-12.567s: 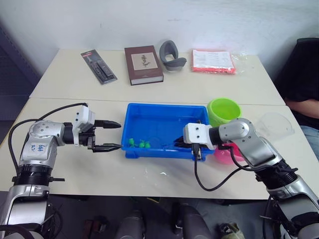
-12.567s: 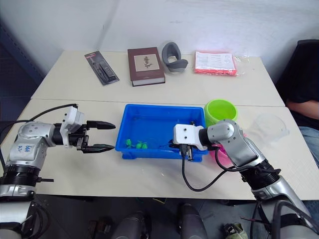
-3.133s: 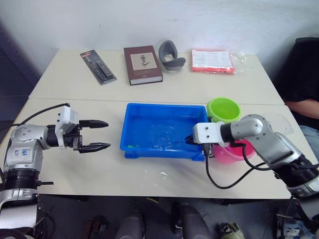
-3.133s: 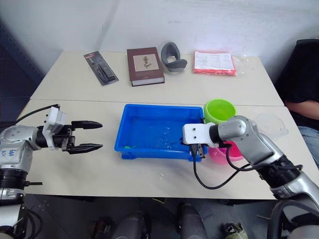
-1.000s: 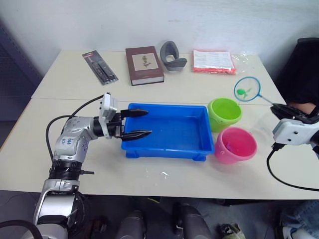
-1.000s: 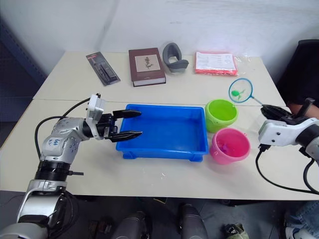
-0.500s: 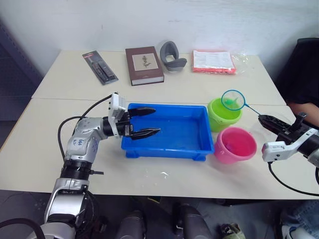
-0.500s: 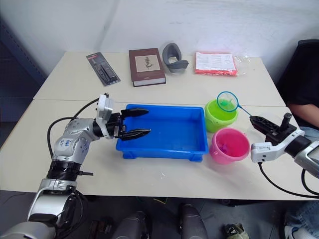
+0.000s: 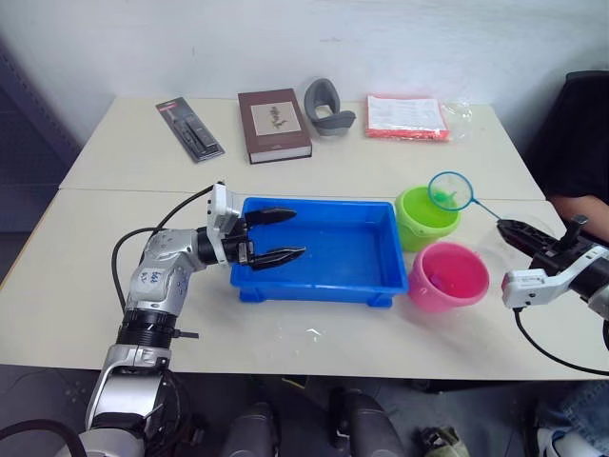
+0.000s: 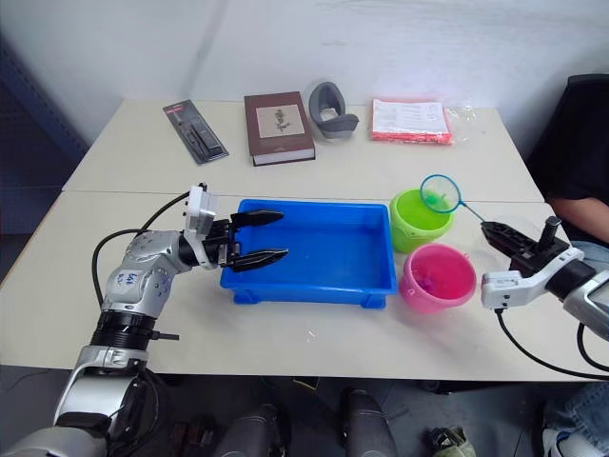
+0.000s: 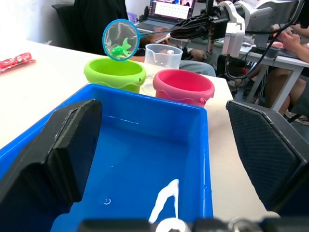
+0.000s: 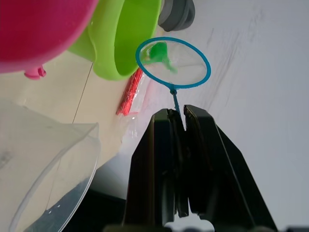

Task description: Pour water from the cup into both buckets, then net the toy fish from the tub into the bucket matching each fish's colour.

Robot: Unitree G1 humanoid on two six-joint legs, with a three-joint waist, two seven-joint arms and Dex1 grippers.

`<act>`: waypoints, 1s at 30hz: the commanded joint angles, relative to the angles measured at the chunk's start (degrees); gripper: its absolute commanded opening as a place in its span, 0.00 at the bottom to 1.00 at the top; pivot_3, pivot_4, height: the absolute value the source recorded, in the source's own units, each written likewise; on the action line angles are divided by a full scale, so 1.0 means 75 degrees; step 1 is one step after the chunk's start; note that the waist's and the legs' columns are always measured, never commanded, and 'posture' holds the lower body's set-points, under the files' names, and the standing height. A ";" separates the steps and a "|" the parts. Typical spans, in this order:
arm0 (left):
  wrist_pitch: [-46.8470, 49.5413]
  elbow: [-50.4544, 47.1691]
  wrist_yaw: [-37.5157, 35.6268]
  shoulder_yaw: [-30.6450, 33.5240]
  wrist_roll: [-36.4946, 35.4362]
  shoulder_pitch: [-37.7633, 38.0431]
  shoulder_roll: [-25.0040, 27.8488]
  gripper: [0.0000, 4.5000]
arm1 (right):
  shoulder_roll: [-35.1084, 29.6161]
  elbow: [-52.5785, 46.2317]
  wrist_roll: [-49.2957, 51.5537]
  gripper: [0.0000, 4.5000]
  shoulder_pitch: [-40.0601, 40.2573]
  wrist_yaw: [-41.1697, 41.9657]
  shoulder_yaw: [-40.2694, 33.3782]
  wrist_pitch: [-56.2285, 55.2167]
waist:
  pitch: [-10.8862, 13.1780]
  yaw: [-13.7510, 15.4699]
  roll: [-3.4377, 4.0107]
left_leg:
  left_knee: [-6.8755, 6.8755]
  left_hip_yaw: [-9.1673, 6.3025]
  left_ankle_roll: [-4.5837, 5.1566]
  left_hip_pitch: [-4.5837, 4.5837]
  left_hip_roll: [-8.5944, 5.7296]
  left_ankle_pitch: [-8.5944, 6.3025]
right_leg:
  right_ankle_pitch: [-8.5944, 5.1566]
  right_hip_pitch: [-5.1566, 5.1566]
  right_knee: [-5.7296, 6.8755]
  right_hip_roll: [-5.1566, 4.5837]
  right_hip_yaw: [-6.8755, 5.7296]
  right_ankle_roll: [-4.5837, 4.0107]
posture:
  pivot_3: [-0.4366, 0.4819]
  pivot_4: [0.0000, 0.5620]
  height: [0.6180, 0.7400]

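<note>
Netting looks nearly done: right claw (image 12: 177,121) pinches the net (image 9: 450,190), green fish (image 11: 119,48) inside, over the green bucket (image 9: 427,217); blue tub (image 9: 314,283) seems fishless; left claw (image 9: 284,233) gapes empty.

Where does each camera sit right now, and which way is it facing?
Head pair: looks forward and down over the table; both arms show.
Left wrist: low at the blue tub, facing the green bucket, pink bucket and cup; its open left tool frames it.
Right wrist: looks along the right tool, shut on the net.
Shared: net with a green fish.
</note>
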 commanded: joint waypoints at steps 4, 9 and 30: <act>-0.0260 0.0152 -0.0051 0.0065 -0.0019 -0.0028 -0.0111 0.99 | -0.0225 -0.0076 0.0055 0.00 -0.0304 -0.0086 0.0392 -0.0281 | 0.0000 0.0000 0.0000 | 0.0000 0.0002 0.0001 0.0000 -0.0003 0.0000 | 0.0000 0.0000 0.0000 0.0000 0.0000 0.0001 | 0.48 0.27 1.00; -0.0373 0.0233 0.0006 0.0109 -0.0020 -0.0067 -0.0116 0.99 | -0.0182 0.0357 0.0254 0.00 -0.0359 -0.0340 0.0026 0.0357 | 0.0000 0.0012 0.0001 | 0.0000 -0.0001 0.0000 -0.0001 0.0001 0.0000 | 0.0000 0.0000 0.0001 0.0000 -0.0003 0.0000 | 0.48 0.27 1.00; 0.0410 -0.0606 -0.1056 0.0896 -0.0677 -0.0481 0.1770 0.99 | 0.0607 -0.5816 1.1602 0.00 0.0672 0.5991 0.0817 0.5251 | 0.0001 0.0095 0.0000 | 0.0006 -0.0025 0.0016 -0.0005 0.0017 -0.0010 | 0.0004 0.0016 -0.0013 -0.0020 -0.0023 0.0002 | 0.48 0.27 1.00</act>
